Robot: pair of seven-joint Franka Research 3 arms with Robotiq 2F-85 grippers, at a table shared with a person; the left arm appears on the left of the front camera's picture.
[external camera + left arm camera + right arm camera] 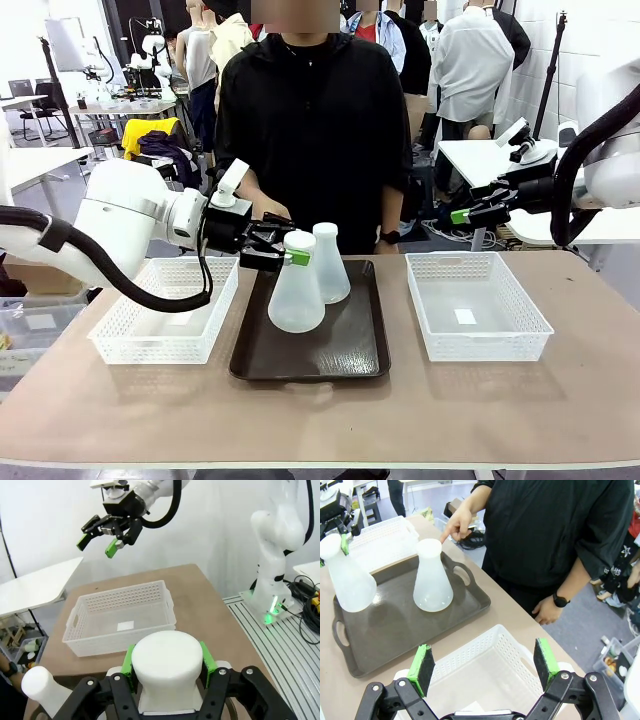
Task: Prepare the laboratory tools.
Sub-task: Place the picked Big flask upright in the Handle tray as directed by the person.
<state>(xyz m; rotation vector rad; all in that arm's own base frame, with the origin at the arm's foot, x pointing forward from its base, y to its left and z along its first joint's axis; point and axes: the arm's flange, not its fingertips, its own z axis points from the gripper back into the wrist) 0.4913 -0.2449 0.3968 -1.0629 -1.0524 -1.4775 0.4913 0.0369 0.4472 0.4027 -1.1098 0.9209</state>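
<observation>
Green pads of the left gripper (285, 250) are clamped on the neck of the near flask (296, 285), whose wide base sits on, or just above, the dark tray (340, 352) — which, I cannot tell. The second flask (331, 265) stands upright on the tray just behind it, close enough that the two nearly touch. Out to the side, the right gripper (462, 215) hangs with its jaws spread wide and nothing between them, above the right basket (478, 304).

The likely trouble is that closeness: if the held flask is swung sideways instead of lifted straight, its broad base could knock the other one over. The grip is high on a smooth, narrow neck, so a tilt could let the flask slip or swing.

The person's hand (455, 526) points toward the far flask, near enough that any move there risks a brush. The brown table (320, 410) also carries a left basket (165, 310) — beyond it, a busy workshop with other tables and people.
</observation>
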